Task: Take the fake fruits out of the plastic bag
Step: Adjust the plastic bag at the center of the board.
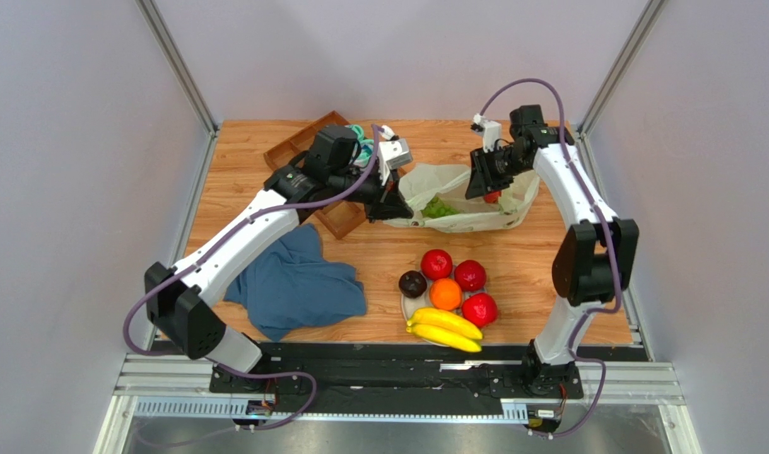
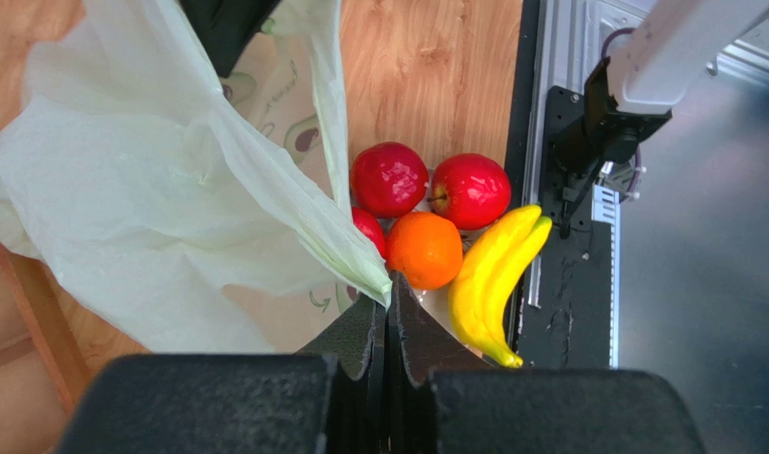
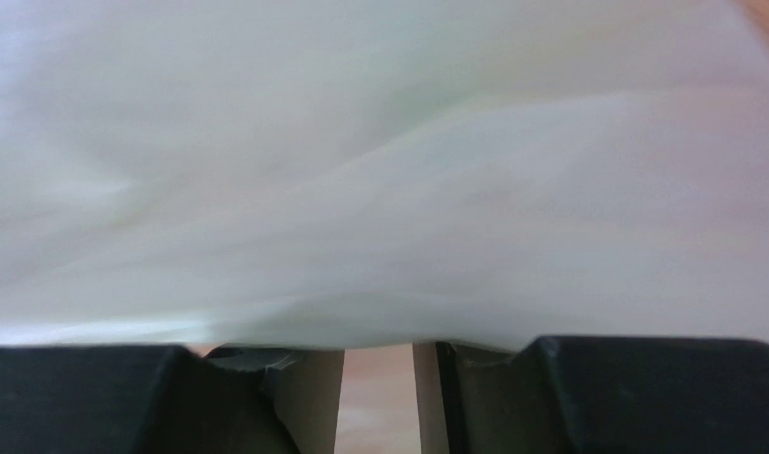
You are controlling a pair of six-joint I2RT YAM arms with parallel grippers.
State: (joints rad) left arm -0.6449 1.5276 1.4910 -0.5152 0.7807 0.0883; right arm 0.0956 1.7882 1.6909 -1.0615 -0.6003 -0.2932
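Left gripper [image 2: 388, 307] pinches the rim of the plastic bag [image 2: 142, 189], which lies at the far middle of the table [image 1: 378, 255]. Its film looks thin, limp and slippery, so I judge the rim the best hold. Right gripper [image 1: 481, 185] has its tips under film; it is part open.

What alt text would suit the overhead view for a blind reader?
A robot's left gripper pinches the edge of a pale plastic bag on a wooden table, while its right gripper hangs over the other side. A green fruit shows inside; other fruits sit piled nearer, beside a blue cloth.
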